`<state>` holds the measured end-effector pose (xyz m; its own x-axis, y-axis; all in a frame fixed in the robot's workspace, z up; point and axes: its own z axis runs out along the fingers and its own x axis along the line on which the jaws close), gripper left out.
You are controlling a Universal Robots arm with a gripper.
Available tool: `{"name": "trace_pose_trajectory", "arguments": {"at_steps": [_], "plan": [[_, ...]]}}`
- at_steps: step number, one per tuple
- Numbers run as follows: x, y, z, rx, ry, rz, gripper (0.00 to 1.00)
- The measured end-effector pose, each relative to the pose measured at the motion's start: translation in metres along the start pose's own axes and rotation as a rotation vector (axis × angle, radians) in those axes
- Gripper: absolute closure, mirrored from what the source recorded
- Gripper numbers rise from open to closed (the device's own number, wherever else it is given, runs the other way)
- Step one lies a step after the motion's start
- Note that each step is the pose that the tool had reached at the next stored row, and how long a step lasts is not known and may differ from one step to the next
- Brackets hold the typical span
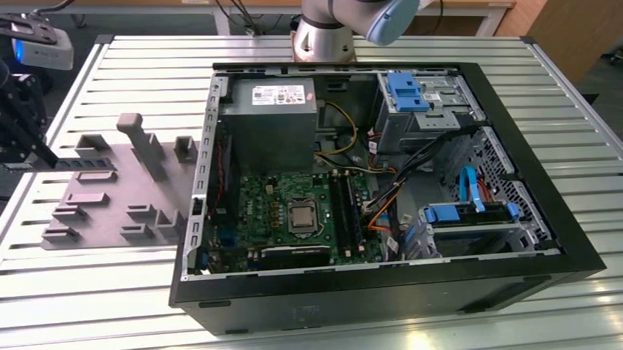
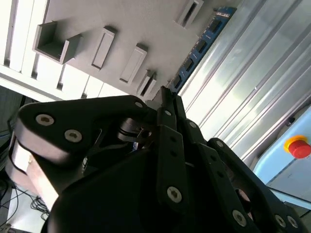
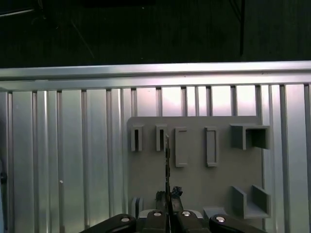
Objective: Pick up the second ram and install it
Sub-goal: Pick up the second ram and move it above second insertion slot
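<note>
The second ram [image 2: 201,43], a thin blue-green board with black chips, sticks out from my gripper [image 2: 165,99], whose black fingers are shut on one end of it. In the first wrist view the ram [image 3: 167,165] appears edge-on as a thin line rising from the gripper [image 3: 168,199], above the grey fixture plate [image 3: 204,179]. In the exterior view the gripper [image 1: 20,162] is at the far left, holding the ram [image 1: 78,165] level over the fixture plate [image 1: 107,197], well apart from the open computer case [image 1: 389,292].
Inside the case lies the green motherboard [image 1: 258,211] with long black memory slots [image 1: 349,211], a grey power supply [image 1: 268,124], blue drive brackets [image 1: 467,213] and loose cables. Upright blocks [image 1: 146,149] stand on the fixture plate. A red button [image 2: 297,147] sits beside the ribbed metal table.
</note>
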<state>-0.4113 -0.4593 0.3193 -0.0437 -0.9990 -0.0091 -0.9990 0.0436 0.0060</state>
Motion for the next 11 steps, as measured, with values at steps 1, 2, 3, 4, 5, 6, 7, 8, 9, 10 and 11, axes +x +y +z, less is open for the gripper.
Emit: {"name": "trace_pose_trajectory", "arguments": {"at_steps": [1, 2, 3, 4, 5, 6, 7, 8, 9, 10, 11], "plan": [[0.0000, 0.0000, -0.0032, 0.0000, 0.0000, 0.000, 0.86], [-0.0001, 0.0000, -0.0065, 0.0001, 0.0000, 0.000, 0.86], [-0.0001, 0.0001, -0.0098, 0.0001, -0.0001, 0.000, 0.86], [-0.0001, 0.0001, -0.0133, 0.0000, 0.0000, 0.000, 0.86], [-0.0002, 0.0001, -0.0165, 0.0001, -0.0001, 0.000, 0.86], [-0.0002, 0.0001, -0.0200, 0.0001, 0.0000, 0.000, 0.86], [-0.0002, 0.0001, -0.0235, 0.0001, 0.0000, 0.000, 0.86], [-0.0003, 0.0002, -0.0269, 0.0001, 0.0000, 0.000, 0.86], [-0.0003, 0.0002, -0.0305, 0.0000, 0.0000, 0.000, 0.86], [-0.0003, 0.0003, -0.0341, 0.0001, 0.0000, 0.000, 0.86], [-0.0004, 0.0002, -0.0374, 0.0000, 0.0000, 0.000, 0.86]]}}
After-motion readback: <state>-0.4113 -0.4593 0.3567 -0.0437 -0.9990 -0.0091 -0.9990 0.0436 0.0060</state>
